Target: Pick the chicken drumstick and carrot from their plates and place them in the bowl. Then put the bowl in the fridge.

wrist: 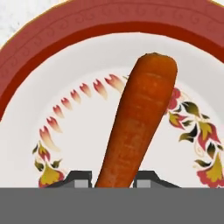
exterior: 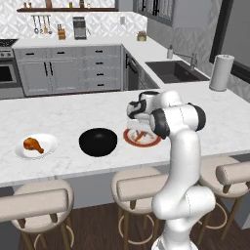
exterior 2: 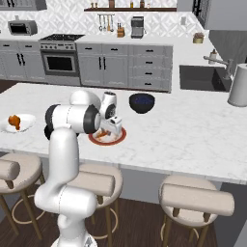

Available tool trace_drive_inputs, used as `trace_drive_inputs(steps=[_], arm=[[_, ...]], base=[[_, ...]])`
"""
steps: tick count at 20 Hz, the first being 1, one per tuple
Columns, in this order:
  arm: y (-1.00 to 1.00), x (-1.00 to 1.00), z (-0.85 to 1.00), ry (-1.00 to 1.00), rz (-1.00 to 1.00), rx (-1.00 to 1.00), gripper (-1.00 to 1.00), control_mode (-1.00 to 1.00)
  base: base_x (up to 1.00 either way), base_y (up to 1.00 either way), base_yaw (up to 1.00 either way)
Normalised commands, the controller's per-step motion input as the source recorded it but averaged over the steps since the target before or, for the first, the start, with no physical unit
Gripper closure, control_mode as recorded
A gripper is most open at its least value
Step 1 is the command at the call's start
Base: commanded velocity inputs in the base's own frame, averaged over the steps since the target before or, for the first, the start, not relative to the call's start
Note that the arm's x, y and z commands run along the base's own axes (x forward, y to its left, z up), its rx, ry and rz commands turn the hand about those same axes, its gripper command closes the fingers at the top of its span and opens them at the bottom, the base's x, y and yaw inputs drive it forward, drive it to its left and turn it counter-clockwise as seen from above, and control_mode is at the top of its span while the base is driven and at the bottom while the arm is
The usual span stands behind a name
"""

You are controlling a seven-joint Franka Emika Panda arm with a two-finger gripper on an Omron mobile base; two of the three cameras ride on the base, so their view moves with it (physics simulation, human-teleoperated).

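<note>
The white arm (exterior: 178,146) is rising from the lower right and bending over the marble bench (exterior: 63,117), its hand hanging low over the red-rimmed plate (exterior: 146,141), where a bit of orange carrot (exterior: 140,137) is showing; the fingers themselves are showing, open on either side of the carrot. Just left of that plate the black bowl (exterior: 98,141) is sitting, and well apart at the far left the drumstick (exterior: 32,144) is lying on the white plate (exterior: 48,141). Three stools (exterior: 139,188) are standing along the near edge.

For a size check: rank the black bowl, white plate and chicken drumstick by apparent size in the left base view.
1. black bowl
2. white plate, nearly as wide, so these two are close
3. chicken drumstick, clearly smallest
</note>
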Motion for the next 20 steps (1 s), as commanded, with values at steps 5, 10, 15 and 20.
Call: trace_drive_inputs(steps=[5, 10, 15, 20], arm=[[0.24, -0.23, 0.92, -0.01, 0.0, 0.0, 1.0, -1.0], [0.81, -0.12, 0.98, 0.0, 0.0, 0.0, 1.0, -1.0], [1.0, -0.17, 0.55, 0.0, 0.0, 0.0, 1.0, -1.0], [0.98, -0.66, 0.05, 0.05, 0.01, -0.02, 1.0, -1.0]], base=[[0.0, 0.0, 0.0], [0.0, 0.0, 0.0], [0.0, 0.0, 0.0], [0.0, 0.0, 0.0]])
